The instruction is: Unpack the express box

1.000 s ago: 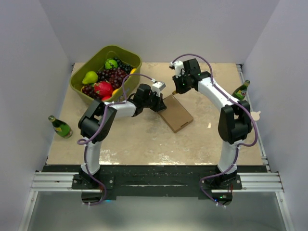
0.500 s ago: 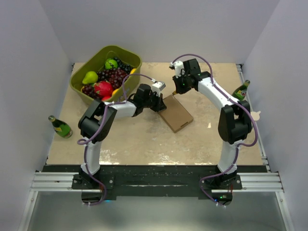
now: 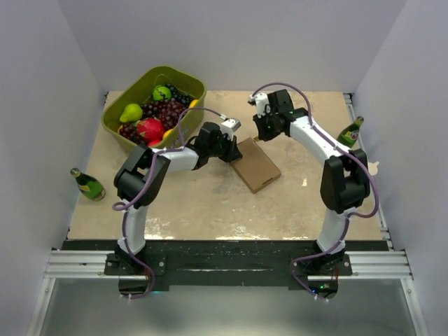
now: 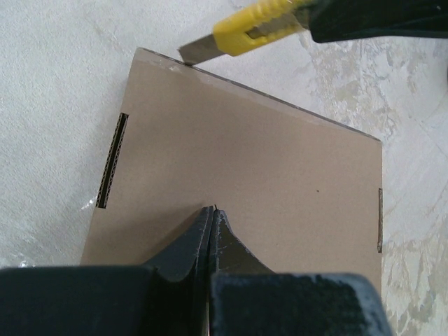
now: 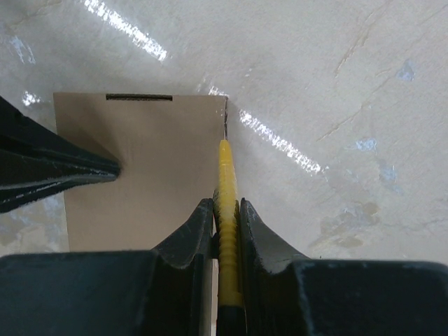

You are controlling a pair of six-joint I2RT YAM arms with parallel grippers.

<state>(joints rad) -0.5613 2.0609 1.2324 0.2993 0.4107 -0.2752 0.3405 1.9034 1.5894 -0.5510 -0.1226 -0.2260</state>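
Beige marbled tabletop (image 3: 210,203), flat brown cardboard express box (image 3: 256,166). Left gripper (image 4: 212,213) closed empty over it; right gripper (image 5: 225,204) clamps yellow utility knife (image 5: 225,168), blade at box corner.

The express box (image 4: 238,182) is plain brown cardboard, matt and smooth; its slots expose corrugated fluting. The utility knife (image 5: 224,168) has a yellow plastic body and a dull grey metal blade. The fingers (image 5: 189,241) of the right gripper (image 5: 225,204) and of the left gripper (image 4: 212,210) are dark matt plastic. The table (image 5: 336,84) is pale, stone-patterned and glossy, with bright reflections. The fruit tub (image 3: 198,89) is smooth olive-green plastic.
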